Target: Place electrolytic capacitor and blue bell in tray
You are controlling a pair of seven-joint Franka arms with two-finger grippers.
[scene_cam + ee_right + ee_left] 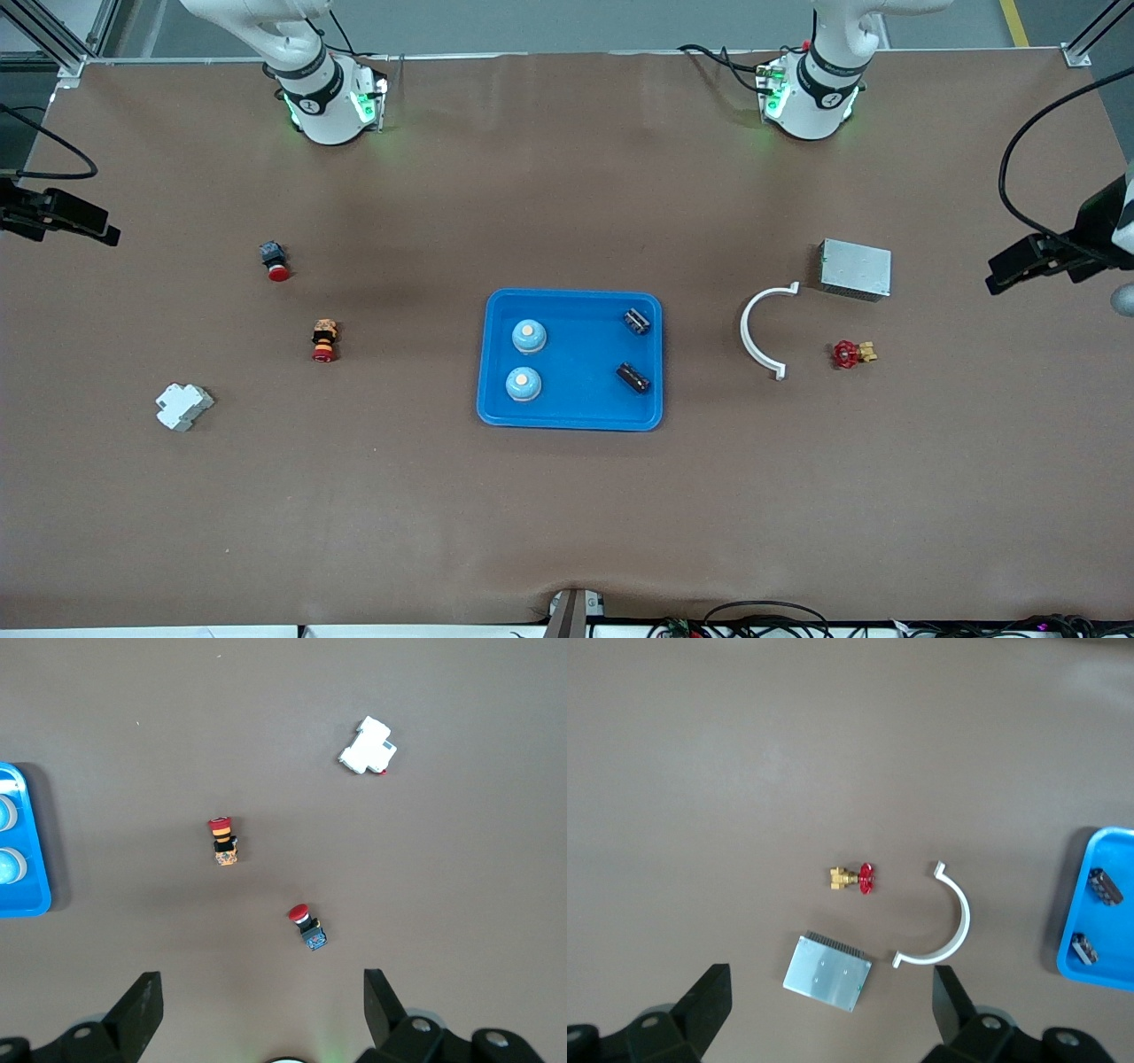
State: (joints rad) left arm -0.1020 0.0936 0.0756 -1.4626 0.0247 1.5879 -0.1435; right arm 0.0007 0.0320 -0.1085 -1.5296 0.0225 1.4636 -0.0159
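The bright-blue tray (576,356) lies mid-table. In it are two blue bells (529,335) (523,384) at the right arm's end and two dark electrolytic capacitors (635,321) (633,377) at the left arm's end. My left gripper (830,974) is open and empty, high over bare table beside the grey metal box; its view shows the tray's edge (1072,930) with both capacitors. My right gripper (259,979) is open and empty, high over bare table beside a red push button; its view shows the tray's corner (35,877).
Toward the left arm's end lie a grey metal box (855,268), a white half-ring clamp (757,332) and a red-handled brass valve (850,354). Toward the right arm's end lie two red push buttons (275,261) (324,341) and a white breaker (183,406).
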